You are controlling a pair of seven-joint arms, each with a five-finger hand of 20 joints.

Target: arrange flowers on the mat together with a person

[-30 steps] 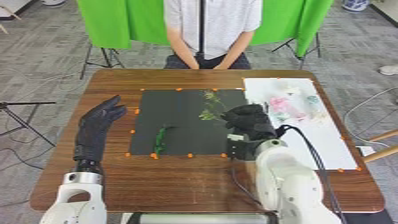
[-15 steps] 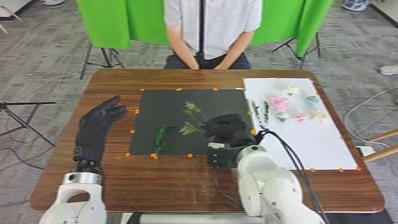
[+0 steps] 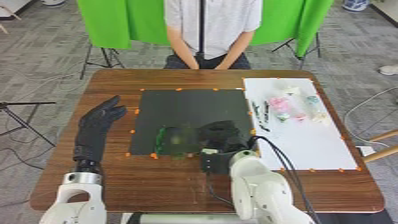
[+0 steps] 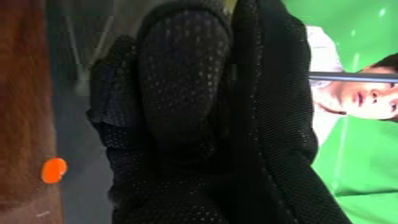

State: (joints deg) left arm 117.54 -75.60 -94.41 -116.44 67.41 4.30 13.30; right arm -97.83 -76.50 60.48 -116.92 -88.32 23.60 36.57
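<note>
brown table took up most of the working area. black mat lay on it, left of center, white sheet just beside the mat's right edge. left hand was off the mat's left side, released, fingers straight. right hand was over the mat's near right part, fingers curled, just letting go of a green sprig. sprig was a see-through smear on the hand's left side, over the near part of the mat; can't tell where along its stem it had been held. right wrist view: fingers and thumb close together. green stem lay on the mat's near left part, running near to far, left of the smear. pink flower, white flower and pale blue flower sat on the sheet's far half, near each other. dark thin stems lay by the sheet's left edge. orange tabs marked the mat's border.
</note>
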